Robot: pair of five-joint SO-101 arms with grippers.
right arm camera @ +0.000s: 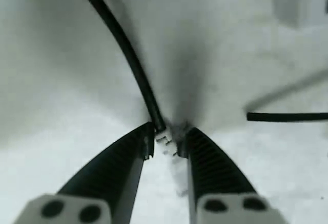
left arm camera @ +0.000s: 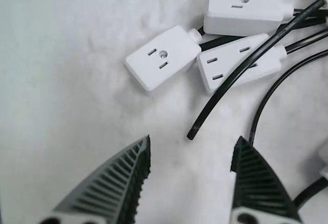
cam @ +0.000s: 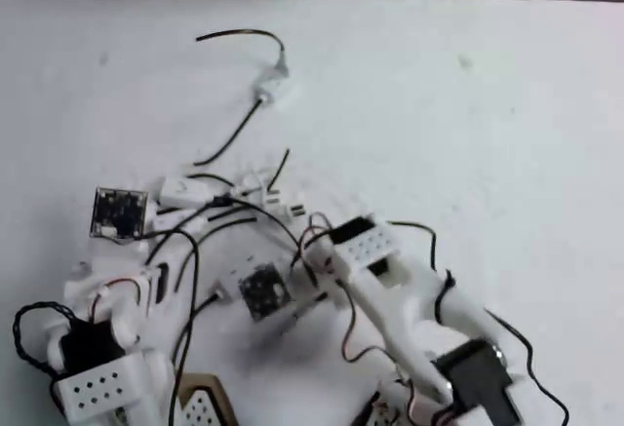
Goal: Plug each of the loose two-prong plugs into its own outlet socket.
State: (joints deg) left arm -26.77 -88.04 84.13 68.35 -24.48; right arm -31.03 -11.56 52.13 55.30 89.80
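Where the right arm leans in over the tangle of wires on the white table (cam: pixel 468 134), the right gripper (right arm camera: pixel 170 131) has its jaws clenched on a small white plug (right arm camera: pixel 165 141). The plug is pinched between the two black ribbed fingertips, just above the table top. A black cord (right arm camera: pixel 123 44) runs from that plug away across the surface. Another black wire end (right arm camera: pixel 287 116) lies flat to one side, apart from the gripper.

The left gripper (left arm camera: pixel 193 139) hangs over bare table with its jaws released and spread wide, holding nothing. Ahead of it three white sockets lie close together. A rectangular socket (left arm camera: pixel 163 57) is nearest the bare table, a wedge-shaped socket (left arm camera: pixel 241 62) lies just beside it, and a third socket (left arm camera: pixel 245 2) lies beyond them. All three are face up with their slots unfilled. A black cable (left arm camera: pixel 230 83) crosses over the wedge-shaped socket and ends in a cut tip on the table, between the sockets and the open fingers.

Toward the far side of the table, well apart from both arms and from the sockets, lies a white connector (cam: pixel 271 83). A thin black lead (cam: pixel 229 138) leaves it on the near side and another curls off on the far side. Whether it is a plug alone or a plug seated in a socket cannot be told.
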